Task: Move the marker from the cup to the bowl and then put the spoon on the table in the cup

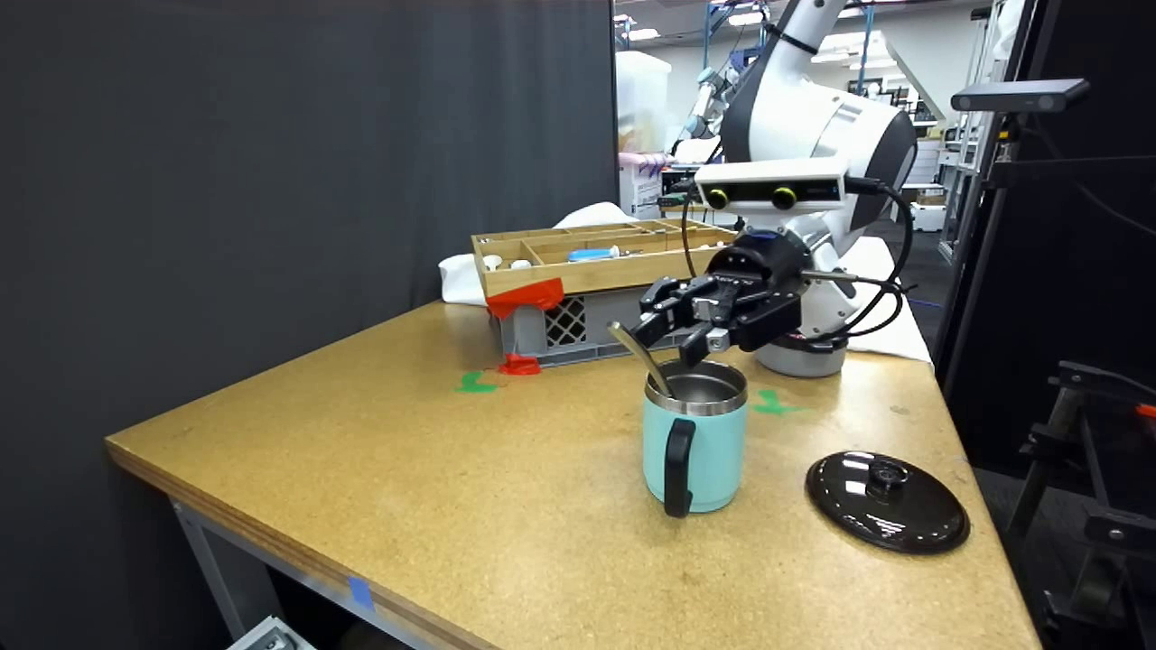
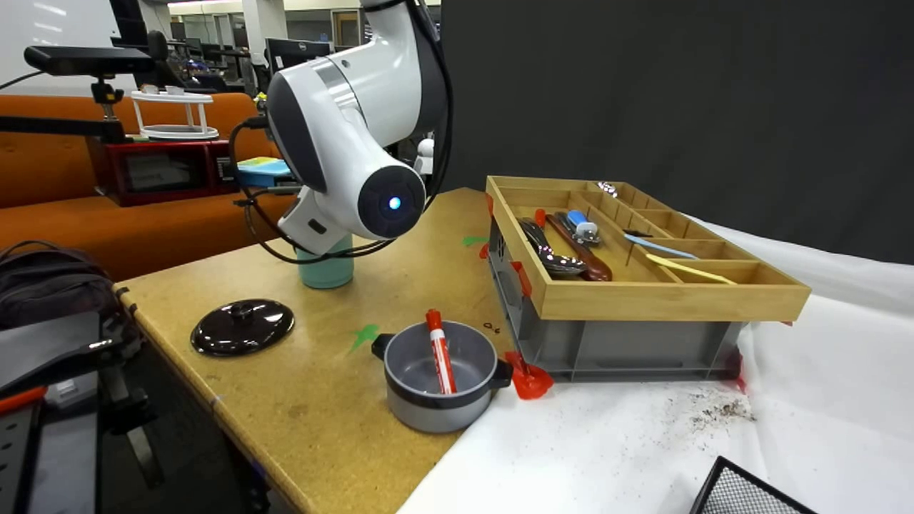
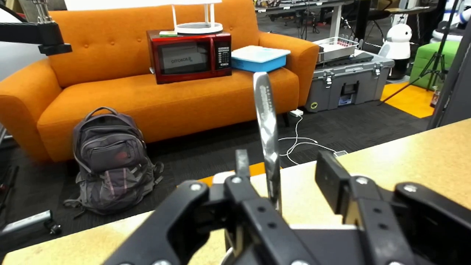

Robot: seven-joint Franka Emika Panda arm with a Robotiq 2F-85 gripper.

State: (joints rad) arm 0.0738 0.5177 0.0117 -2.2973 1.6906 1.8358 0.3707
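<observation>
In an exterior view, find the marker tilted inside the bowl at the lower middle of the frame, with red-capped end up at the rim. In an exterior view, right of centre in the frame, see the cup upright on the table, and in it the spoon, slanting out over the rim toward the upper left; cannot see its lower end, hidden inside. In the wrist view, at the lower centre of the frame, see the gripper with fingers spread apart, and the spoon's handle in view across the gap, closer to the finger on the picture's left; cannot tell whether touching it. In an exterior view, lower right, find a black lid flat on the table, and above the middle, a wooden tray on a grey crate
</observation>
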